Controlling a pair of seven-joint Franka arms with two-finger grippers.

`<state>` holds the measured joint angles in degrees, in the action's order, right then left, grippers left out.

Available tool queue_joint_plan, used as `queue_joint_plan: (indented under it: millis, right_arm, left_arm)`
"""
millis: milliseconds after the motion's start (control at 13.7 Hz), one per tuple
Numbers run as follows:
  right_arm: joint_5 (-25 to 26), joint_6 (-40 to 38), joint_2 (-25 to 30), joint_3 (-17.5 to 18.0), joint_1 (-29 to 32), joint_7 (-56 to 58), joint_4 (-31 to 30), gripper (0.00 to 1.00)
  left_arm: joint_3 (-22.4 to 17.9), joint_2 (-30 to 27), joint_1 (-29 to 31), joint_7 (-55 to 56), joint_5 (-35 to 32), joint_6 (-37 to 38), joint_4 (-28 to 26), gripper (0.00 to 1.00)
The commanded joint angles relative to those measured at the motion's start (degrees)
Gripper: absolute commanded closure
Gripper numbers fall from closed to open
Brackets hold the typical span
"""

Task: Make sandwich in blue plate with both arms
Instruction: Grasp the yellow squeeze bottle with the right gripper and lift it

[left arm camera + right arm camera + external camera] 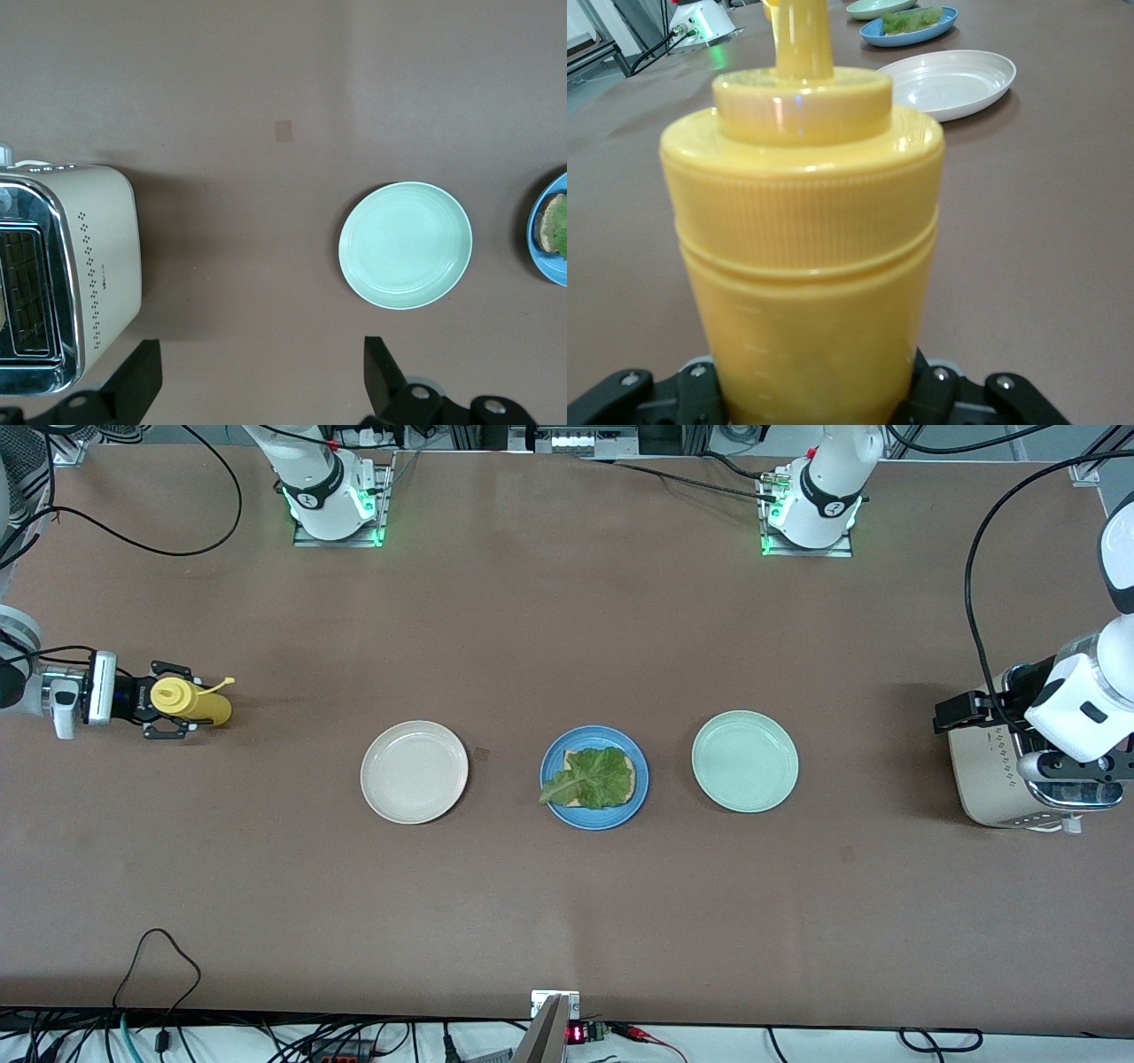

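Note:
The blue plate point(554, 757) sits mid-table between two other plates. On it lies a green lettuce leaf point(594, 778) over one bread slice point(628, 767); no second slice shows. The plate's edge also shows in the left wrist view point(542, 257) and it appears in the right wrist view point(908, 31). My right gripper point(166, 700) is closing on an upright yellow squeeze bottle point(190, 700) at the right arm's end of the table; the bottle point(806, 248) fills its wrist view. My left gripper point(966, 713) is open and empty, high over the table beside the toaster point(992, 788).
A cream-white plate point(414, 771) lies toward the right arm's end and a mint-green plate point(744, 762) toward the left arm's end; both are empty. The toaster point(89, 266) stands at the left arm's end, its slots facing up.

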<state>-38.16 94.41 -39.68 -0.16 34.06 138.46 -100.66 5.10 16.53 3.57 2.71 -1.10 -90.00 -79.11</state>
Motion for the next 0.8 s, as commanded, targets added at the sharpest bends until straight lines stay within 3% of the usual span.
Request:
queue_joint_plan:
  millis: [0, 366, 731]
  right_arm:
    - [-0.2, 1.5, 5.6, 0.1, -5.1, -4.0, -0.2, 1.0]
    - [5.2, 6.9, 17.2, 0.1, -18.4, -19.6, -0.7, 1.0]
    - [13.6, 12.6, 23.5, 0.1, -31.5, -39.9, -0.7, 1.0]
  left_arm:
    - [-0.3, -0.1, -0.1, -2.9, 1.5, -0.1, 0.3, 0.0]
    - [-0.3, -0.1, 0.2, -3.0, 1.5, -0.1, 0.4, 0.0]
    - [-0.3, 0.0, 0.5, -3.0, 1.4, -0.1, 0.4, 0.0]
